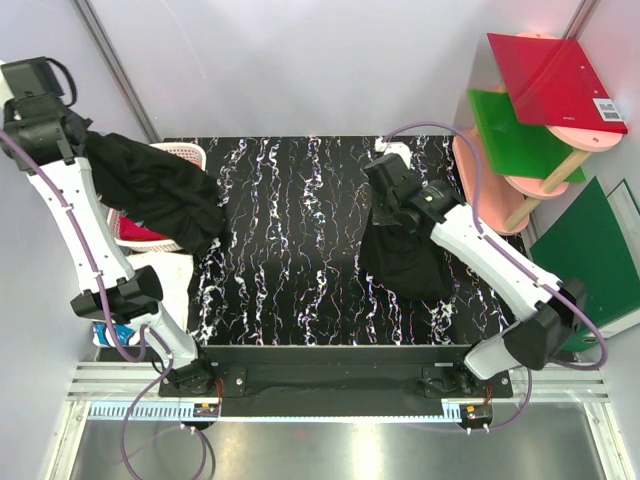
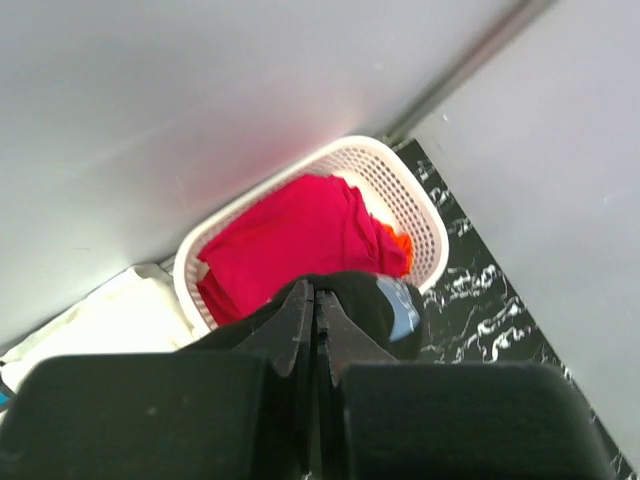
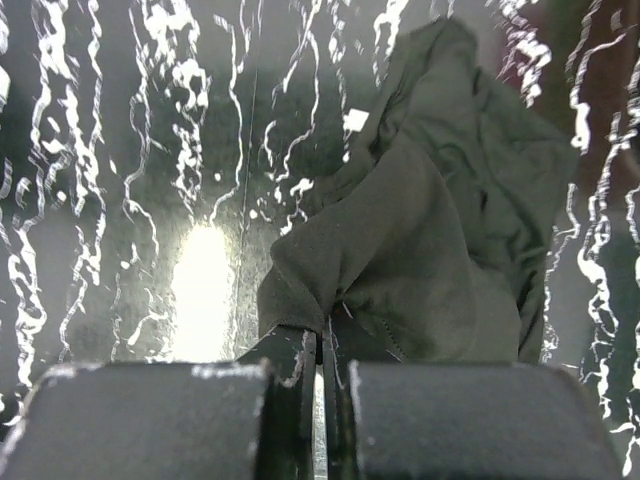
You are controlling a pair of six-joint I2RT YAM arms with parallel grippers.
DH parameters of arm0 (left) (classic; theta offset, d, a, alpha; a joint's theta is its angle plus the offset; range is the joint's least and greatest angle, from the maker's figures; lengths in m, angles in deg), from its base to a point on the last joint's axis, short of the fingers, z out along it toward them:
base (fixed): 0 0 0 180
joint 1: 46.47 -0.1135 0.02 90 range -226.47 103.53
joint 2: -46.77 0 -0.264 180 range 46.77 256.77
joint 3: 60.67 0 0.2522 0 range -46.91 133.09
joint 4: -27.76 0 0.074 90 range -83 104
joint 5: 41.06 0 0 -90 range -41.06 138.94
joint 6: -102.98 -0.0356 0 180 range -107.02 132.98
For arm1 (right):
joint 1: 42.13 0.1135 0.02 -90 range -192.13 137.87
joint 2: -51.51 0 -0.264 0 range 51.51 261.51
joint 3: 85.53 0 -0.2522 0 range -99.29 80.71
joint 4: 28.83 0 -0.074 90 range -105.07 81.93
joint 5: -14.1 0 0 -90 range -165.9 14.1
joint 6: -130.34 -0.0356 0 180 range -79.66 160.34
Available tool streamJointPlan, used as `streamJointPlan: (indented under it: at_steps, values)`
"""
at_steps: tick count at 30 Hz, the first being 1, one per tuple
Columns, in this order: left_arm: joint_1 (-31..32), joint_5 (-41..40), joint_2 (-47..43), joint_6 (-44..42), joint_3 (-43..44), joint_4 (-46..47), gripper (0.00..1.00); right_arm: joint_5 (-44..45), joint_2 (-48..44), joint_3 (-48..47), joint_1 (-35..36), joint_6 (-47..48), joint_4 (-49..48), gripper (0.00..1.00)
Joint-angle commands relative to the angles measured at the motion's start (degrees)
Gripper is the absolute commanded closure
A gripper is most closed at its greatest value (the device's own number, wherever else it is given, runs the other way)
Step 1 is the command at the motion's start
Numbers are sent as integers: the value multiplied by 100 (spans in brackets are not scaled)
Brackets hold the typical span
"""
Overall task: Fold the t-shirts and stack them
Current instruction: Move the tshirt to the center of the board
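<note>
- Black t-shirt (image 1: 160, 195) with a patch of blue print (image 2: 403, 305) hangs bunched from the left gripper (image 2: 315, 308). The gripper's two fingers are pressed together on a fold of the cloth.
- From that grip the cloth droops down and away from the fingers in a thick roll. The print sits just right of the fingertips in the wrist view.
- Straight below the left gripper stands a white slatted basket (image 2: 418, 205). Red t-shirts (image 2: 290, 240) are heaped inside it, with a scrap of orange at their right edge.
- The hanging shirt crosses over the basket's rim, which hides much of the basket from above.
- A second black t-shirt (image 1: 405, 255) is pinched in the right gripper (image 3: 322, 345). Its fingers are clamped together on a gathered edge of the fabric, with no gap between them.
- This shirt falls from the right gripper in a crumpled, roughly cone-shaped drape, widening away from the fingers.
- Under it lies the black, white-veined tabletop (image 1: 290, 230). Whether the shirt's lower end touches the surface or hangs just above it cannot be told.
- The two shirts are well apart, with a wide stretch of tabletop between the grippers.
- Both arms are raised, the left over the basket at the tabletop's left edge and the right over the tabletop's right part.
</note>
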Motion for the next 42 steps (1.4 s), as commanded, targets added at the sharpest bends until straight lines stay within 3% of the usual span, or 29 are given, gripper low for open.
streamJointPlan:
  at_steps: [1,6,9,14,30,35,38,42]
  values:
    - [-582,430,-112,95,352,551,100,-497,293,-117,9,138,-175,100]
    - [-864,712,63,42,809,788,100,-771,557,-284,18,402,-149,100]
    - [-996,1142,405,-28,485,1052,100,-762,654,-276,17,455,-157,100]
    - [-935,986,670,-124,756,1096,100,-911,760,-285,17,464,-149,100]
    - [-918,1591,-420,-292,-649,1272,100,-955,558,-38,17,358,-175,100]
    - [-532,1776,-561,-458,-851,1430,100,-1000,584,-38,9,376,-175,100]
    - [74,1706,-464,-791,-939,1527,100,-1008,610,-21,9,384,-193,100]
    - [996,1022,-175,-1389,-1167,1579,100,-1000,628,-21,9,402,-201,100]
